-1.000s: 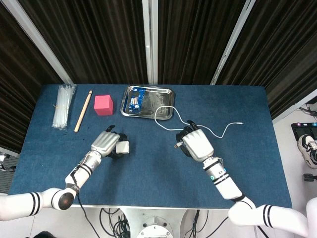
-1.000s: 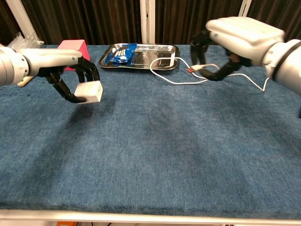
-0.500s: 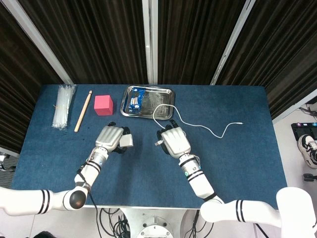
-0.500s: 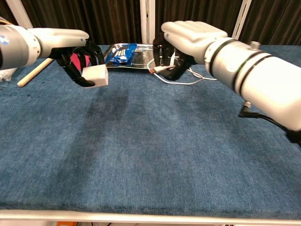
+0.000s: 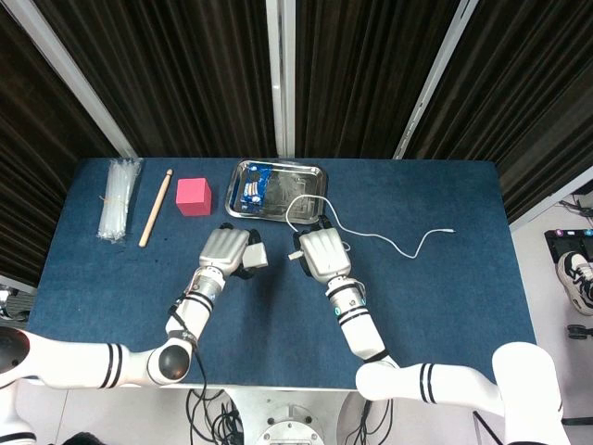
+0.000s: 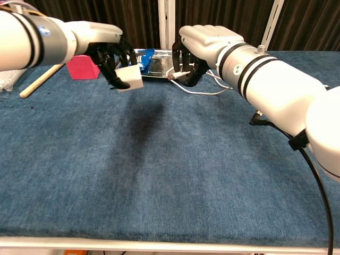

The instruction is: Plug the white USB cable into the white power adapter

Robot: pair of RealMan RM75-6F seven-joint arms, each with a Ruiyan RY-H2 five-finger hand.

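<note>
While the left hand [image 6: 109,56] grips it, the white power adapter [image 6: 130,78] hangs tilted.

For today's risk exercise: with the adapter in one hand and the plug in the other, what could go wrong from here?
1. The white USB cable loops over the metal tray; pulling may drag it.
2. The right hand partly hides the plug, so alignment with the white power adapter may miss.
3. The left hand holds the adapter at its edge; pushing could twist it.

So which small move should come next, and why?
Probably bring the right hand slightly leftward, lining the USB plug up with the white power adapter held by the left hand. Both are lifted above the table, with a gap between them.
</note>
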